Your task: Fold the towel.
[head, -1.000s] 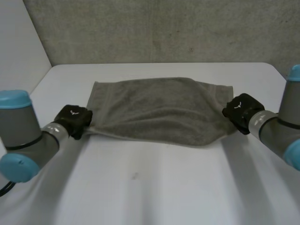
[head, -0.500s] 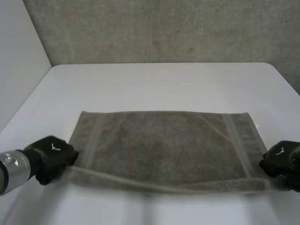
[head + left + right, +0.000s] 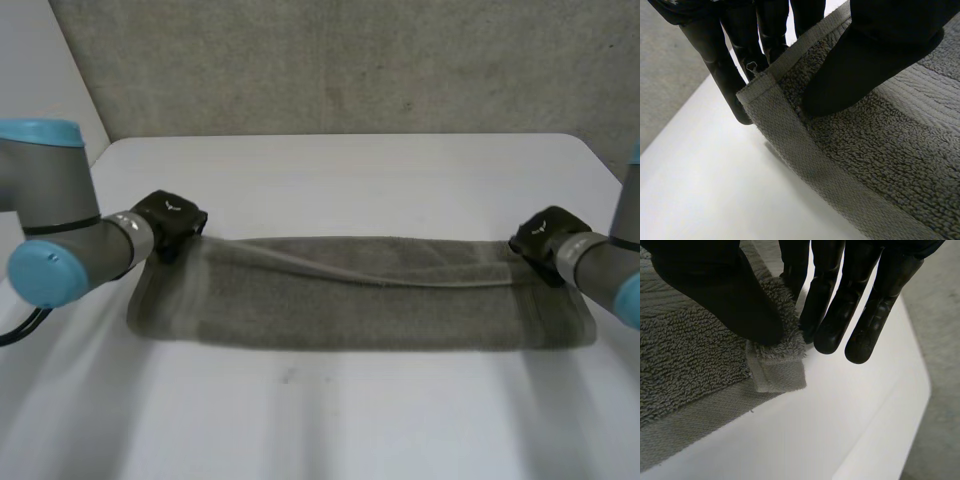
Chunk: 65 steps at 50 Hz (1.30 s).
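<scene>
The grey towel point(image 3: 360, 300) lies doubled on the white desk point(image 3: 330, 420) — left hand point(image 3: 170, 222) and right hand point(image 3: 545, 238) each pinch a far corner between thumb and fingers.

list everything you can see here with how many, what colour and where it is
towel: one, grey-green, spread across the middle of the table between the two hands
table: one, white, under the towel
wall: one, grey, behind the table
left arm: one, grey with light-blue caps, at the towel's left end
right arm: one, grey with a light-blue cap, at the towel's right end
left hand: one, black, pinching the towel's far left corner
right hand: one, black, pinching the towel's far right corner
</scene>
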Available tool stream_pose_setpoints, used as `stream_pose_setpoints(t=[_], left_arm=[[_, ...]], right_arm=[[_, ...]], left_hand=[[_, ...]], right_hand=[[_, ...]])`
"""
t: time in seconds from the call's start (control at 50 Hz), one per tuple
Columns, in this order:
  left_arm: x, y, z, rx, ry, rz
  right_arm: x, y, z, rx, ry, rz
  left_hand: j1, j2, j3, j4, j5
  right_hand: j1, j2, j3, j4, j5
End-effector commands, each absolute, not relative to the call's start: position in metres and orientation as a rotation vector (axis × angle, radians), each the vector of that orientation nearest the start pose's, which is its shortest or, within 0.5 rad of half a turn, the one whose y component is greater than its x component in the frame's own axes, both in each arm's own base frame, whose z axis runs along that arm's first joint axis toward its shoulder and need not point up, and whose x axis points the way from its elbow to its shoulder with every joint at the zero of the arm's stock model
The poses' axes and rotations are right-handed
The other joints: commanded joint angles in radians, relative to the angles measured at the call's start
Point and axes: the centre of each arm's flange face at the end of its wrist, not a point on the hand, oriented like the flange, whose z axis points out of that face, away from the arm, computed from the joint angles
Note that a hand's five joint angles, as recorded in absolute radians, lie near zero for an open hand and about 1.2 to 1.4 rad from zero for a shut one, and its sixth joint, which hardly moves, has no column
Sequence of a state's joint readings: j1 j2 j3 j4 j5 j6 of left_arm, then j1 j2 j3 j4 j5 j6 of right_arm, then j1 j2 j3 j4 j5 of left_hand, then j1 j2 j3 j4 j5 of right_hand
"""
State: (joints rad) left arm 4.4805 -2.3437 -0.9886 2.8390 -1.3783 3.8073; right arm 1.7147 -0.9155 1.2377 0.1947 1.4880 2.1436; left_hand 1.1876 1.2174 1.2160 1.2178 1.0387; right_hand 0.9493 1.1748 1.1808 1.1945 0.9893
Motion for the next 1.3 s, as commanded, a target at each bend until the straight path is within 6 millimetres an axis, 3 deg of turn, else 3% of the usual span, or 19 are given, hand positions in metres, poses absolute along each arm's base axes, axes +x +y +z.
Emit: stream_pose_setpoints(t=[0.02, 0.12, 0.26, 0.28, 0.3, 0.32, 0.36, 0.44, 0.46, 0.5, 0.52, 0.54, 0.62, 0.76, 0.84, 0.88, 0.98, 1.12, 1.3], left_arm=[[-0.248, -0.402, 0.159, 1.214, 2.231, -1.638], [-0.249, -0.412, 0.155, 1.187, 2.195, -1.667], [-0.251, -0.416, 0.146, 1.189, 2.181, -1.675], [-0.253, -0.414, 0.143, 1.199, 2.187, -1.666], [-0.253, -0.414, 0.143, 1.199, 2.187, -1.666], [-0.256, -0.411, 0.141, 1.215, 2.187, -1.660], [-0.262, -0.408, 0.141, 1.233, 2.183, -1.665], [-0.269, -0.403, 0.147, 1.254, 2.167, -1.690], [-0.271, -0.402, 0.154, 1.242, 2.161, -1.711], [-0.271, -0.402, 0.164, 1.229, 2.144, -1.738], [-0.272, -0.401, 0.178, 1.216, 2.116, -1.775], [-0.272, -0.401, 0.178, 1.216, 2.116, -1.775], [-0.272, -0.394, 0.212, 1.170, 2.082, -1.861], [-0.264, -0.373, 0.238, 1.074, 2.172, -1.923], [-0.260, -0.357, 0.240, 1.042, 2.249, -1.917], [-0.255, -0.341, 0.239, 0.997, 2.319, -1.924], [-0.246, -0.320, 0.237, 0.909, 2.348, -2.018], [-0.234, -0.298, 0.232, 0.822, 2.274, -2.202], [-0.229, -0.278, 0.201, 0.710, 2.327, -2.305]], right_arm=[[0.209, -0.400, 0.148, -1.690, 2.442, -1.972], [0.216, -0.413, 0.141, -1.681, 2.397, -2.064], [0.219, -0.419, 0.130, -1.696, 2.409, -2.052], [0.222, -0.417, 0.130, -1.700, 2.399, -2.052], [0.222, -0.417, 0.130, -1.700, 2.399, -2.052], [0.226, -0.415, 0.131, -1.701, 2.387, -2.056], [0.228, -0.414, 0.132, -1.699, 2.391, -2.059], [0.226, -0.413, 0.156, -1.651, 2.390, -2.138], [0.226, -0.413, 0.156, -1.651, 2.390, -2.138], [0.224, -0.410, 0.178, -1.563, 2.376, -2.203], [0.224, -0.410, 0.178, -1.563, 2.376, -2.203], [0.222, -0.408, 0.190, -1.483, 2.368, -2.236], [0.218, -0.394, 0.231, -1.258, 2.307, -2.319], [0.216, -0.367, 0.257, -1.215, 2.235, -2.306], [0.204, -0.354, 0.247, -1.255, 2.293, -2.165], [0.192, -0.342, 0.228, -1.267, 2.391, -1.959], [0.174, -0.328, 0.201, -1.257, 2.486, -1.736], [0.156, -0.323, 0.175, -1.213, 2.526, -1.652], [0.148, -0.326, 0.147, -1.200, 2.503, -1.734]], left_hand=[[0.209, 0.179, 0.180, 0.178, 0.183], [0.209, 0.179, 0.180, 0.178, 0.183], [0.168, 0.138, 0.140, 0.138, 0.142], [-0.384, -0.414, -0.413, -0.414, -0.410], [-0.390, -0.420, -0.418, -0.420, -0.415], [-0.852, -0.882, -0.880, -0.882, -0.878], [-0.999, -1.029, -1.027, -1.029, -1.025], [-0.980, -1.010, -1.008, -1.010, -1.006], [-0.977, -1.007, -1.005, -1.007, -1.003], [-0.977, -1.007, -1.005, -1.007, -1.003], [-0.974, -1.004, -1.002, -1.004, -1.000], [-0.974, -1.004, -1.002, -1.004, -1.000], [-0.971, -1.001, -1.000, -1.001, -0.997], [-0.948, -0.977, -0.976, -0.978, -0.973], [-0.948, -0.977, -0.976, -0.978, -0.973], [-0.948, -0.977, -0.976, -0.978, -0.973], [-0.927, -0.957, -0.956, -0.957, -0.953], [-0.933, -0.963, -0.961, -0.963, -0.959], [-0.942, -0.972, -0.970, -0.972, -0.967]], right_hand=[[0.447, 0.221, 0.215, 0.202, 0.232], [0.447, 0.221, 0.215, 0.202, 0.232], [0.447, 0.221, 0.215, 0.202, 0.232], [-0.101, -0.327, -0.333, -0.346, -0.316], [-0.107, -0.332, -0.338, -0.352, -0.321], [-0.711, -0.937, -0.943, -0.957, -0.926], [-0.775, -1.000, -1.006, -1.020, -0.989], [-0.775, -1.000, -1.006, -1.020, -0.989], [-0.775, -1.000, -1.006, -1.020, -0.989], [-0.775, -1.000, -1.006, -1.020, -0.989], [-0.775, -1.000, -1.006, -1.020, -0.989], [-0.775, -1.000, -1.006, -1.020, -0.989], [-0.775, -1.000, -1.006, -1.020, -0.989], [-0.775, -1.000, -1.006, -1.020, -0.989], [-0.775, -1.000, -1.006, -1.020, -0.989], [-0.775, -1.000, -1.006, -1.020, -0.989], [-0.775, -1.000, -1.006, -1.020, -0.989], [-0.775, -1.000, -1.006, -1.020, -0.989], [-0.753, -0.978, -0.984, -0.998, -0.967]])
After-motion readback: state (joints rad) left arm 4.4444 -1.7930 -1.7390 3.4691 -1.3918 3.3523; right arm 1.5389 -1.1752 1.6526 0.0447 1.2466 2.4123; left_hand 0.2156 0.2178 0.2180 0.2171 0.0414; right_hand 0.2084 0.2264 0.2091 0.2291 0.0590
